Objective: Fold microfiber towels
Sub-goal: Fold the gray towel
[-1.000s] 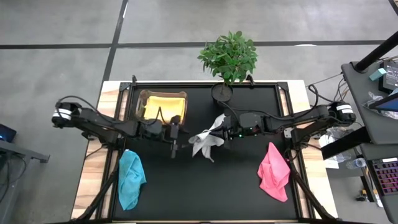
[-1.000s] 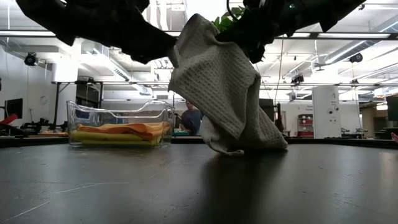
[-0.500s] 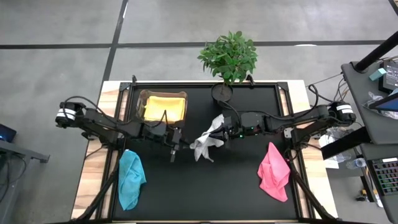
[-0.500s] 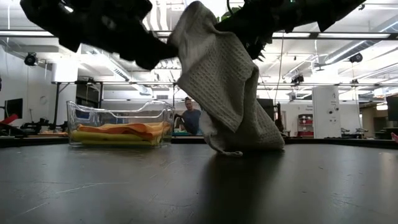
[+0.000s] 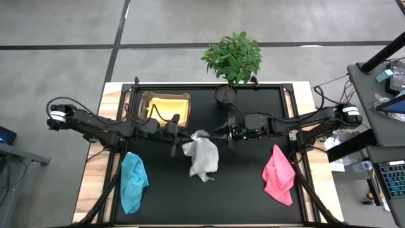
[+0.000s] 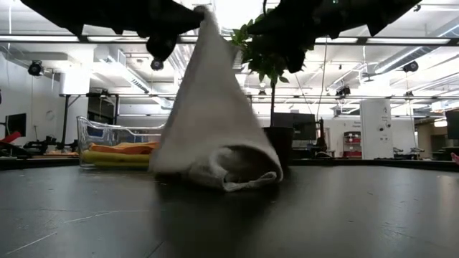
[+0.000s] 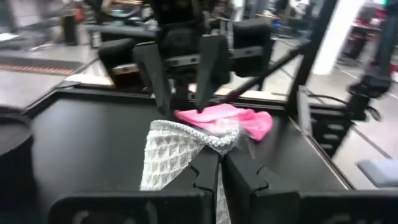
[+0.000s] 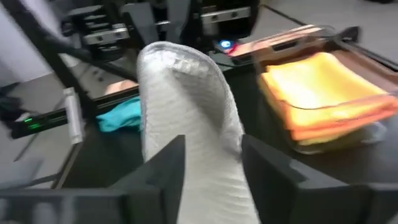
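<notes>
The left claw [image 7: 219, 163] now pinches the white-grey towel [image 5: 202, 154] (a handover), the right claw [image 8: 211, 163] has parted: spreading on the bench [image 5: 240, 190] likely follows.

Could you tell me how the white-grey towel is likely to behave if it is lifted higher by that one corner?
Probably floppy: the white-grey towel hangs in a cone from the left gripper, its lower end crumpled on the table. Likely light for its size, since a pinch on one corner holds it up. Its waffle weave should resist slipping, though the right gripper has opened beside it.
</notes>
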`<state>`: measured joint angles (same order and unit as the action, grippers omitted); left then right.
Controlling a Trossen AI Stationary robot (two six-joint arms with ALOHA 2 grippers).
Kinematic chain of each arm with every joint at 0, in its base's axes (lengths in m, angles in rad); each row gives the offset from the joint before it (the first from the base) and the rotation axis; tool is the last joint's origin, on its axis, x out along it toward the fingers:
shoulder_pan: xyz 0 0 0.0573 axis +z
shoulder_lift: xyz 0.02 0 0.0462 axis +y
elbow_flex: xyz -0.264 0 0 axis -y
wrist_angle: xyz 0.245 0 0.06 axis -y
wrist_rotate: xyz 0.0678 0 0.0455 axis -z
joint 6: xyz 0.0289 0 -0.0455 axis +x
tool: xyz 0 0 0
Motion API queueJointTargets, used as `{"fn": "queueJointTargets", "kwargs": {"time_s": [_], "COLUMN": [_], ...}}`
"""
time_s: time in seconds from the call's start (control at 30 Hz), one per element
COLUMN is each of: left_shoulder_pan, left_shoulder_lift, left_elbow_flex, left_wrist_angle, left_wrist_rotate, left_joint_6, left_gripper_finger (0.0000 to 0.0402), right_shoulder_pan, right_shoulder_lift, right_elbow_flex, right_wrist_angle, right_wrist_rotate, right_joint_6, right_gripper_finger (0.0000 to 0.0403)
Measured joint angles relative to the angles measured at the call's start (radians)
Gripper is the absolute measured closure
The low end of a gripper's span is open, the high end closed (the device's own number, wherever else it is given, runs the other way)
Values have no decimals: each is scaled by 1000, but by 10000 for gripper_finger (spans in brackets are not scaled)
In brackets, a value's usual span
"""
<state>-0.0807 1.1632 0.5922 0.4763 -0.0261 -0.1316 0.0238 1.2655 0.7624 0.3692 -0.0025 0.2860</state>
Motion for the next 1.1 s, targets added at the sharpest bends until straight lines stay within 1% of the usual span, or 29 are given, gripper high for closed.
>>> {"fn": "queueJointTargets", "kwargs": {"time_s": [0.07, 0.2, 0.33, 0.43, 0.5, 0.63, 0.8, 1.03, 1.1], "left_shoulder_pan": [-1, 1, 1, 3, 6, 14, 19, 22, 22], "left_shoulder_lift": [1, 1, -1, -1, -1, -1, -1, -1, -1], "left_elbow_flex": [0, 0, 1, 6, 6, 6, -3, -27, -27], "left_wrist_angle": [-1, -14, -14, -13, -15, -14, -13, -23, -35], "left_wrist_rotate": [-67, -220, -328, -375, -396, -402, -402, -402, -402], "left_joint_6": [-37, -98, -112, -106, -99, -95, -88, -88, -88], "left_gripper_finger": [401, 401, 401, 401, 401, 401, 401, 402, 402], "right_shoulder_pan": [-7, -13, 4, 42, 70, 108, 133, 133, 135], "right_shoulder_lift": [-6, -20, -4, 45, 91, 218, 401, 610, 661], "right_elbow_flex": [0, 1, 1, 1, 1, 28, 156, 403, 473], "right_wrist_angle": [-11, -26, -30, -25, -15, 46, 41, -137, -200], "right_wrist_rotate": [32, 40, 39, 35, 28, 29, 27, 37, 54], "right_joint_6": [4, 33, 1, -83, -125, -152, -200, -257, -275], "right_gripper_finger": [232, 197, 187, 190, 195, 204, 214, 218, 219]}}
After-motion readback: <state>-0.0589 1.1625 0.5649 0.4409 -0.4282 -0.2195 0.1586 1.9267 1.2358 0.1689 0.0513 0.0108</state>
